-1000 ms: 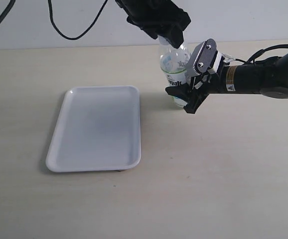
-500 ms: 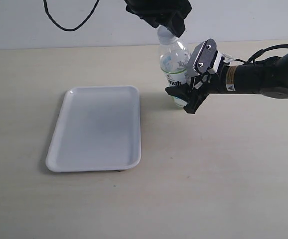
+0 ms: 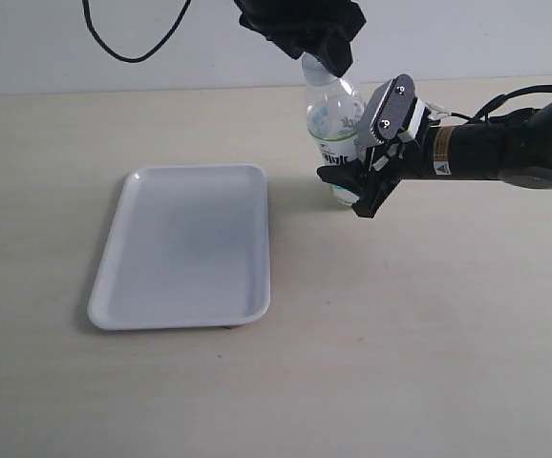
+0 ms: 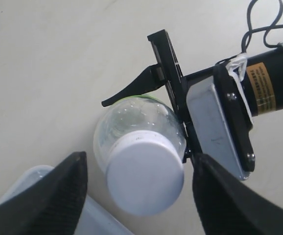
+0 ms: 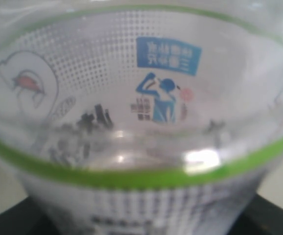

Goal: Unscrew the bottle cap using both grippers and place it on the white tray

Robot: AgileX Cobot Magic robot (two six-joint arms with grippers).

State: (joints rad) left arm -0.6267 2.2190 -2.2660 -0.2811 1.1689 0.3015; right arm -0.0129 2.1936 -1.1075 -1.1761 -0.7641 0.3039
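Since a second ago the left claw (image 3: 322, 52) has lifted slightly off the bottle (image 3: 335, 124), baring its neck. Its jaws stand spread, one on either side of the bottle cap (image 4: 145, 174), which sits on the bottle with a gap on each side. The right claw (image 3: 367, 153) pinches the bottle's body. The bottle stands upright on a pale worktop (image 3: 429, 324), near the white tray (image 3: 185, 248) but apart from it. A pale wall (image 3: 56, 48) rises behind, with a black cable (image 3: 128, 52) looping across it. The left arm is cut off at the top edge. The bottle's base shows below and between the right claw's fingers. The right wrist view is filled by the blurred label (image 5: 146, 98), and its lettering is unreadable.
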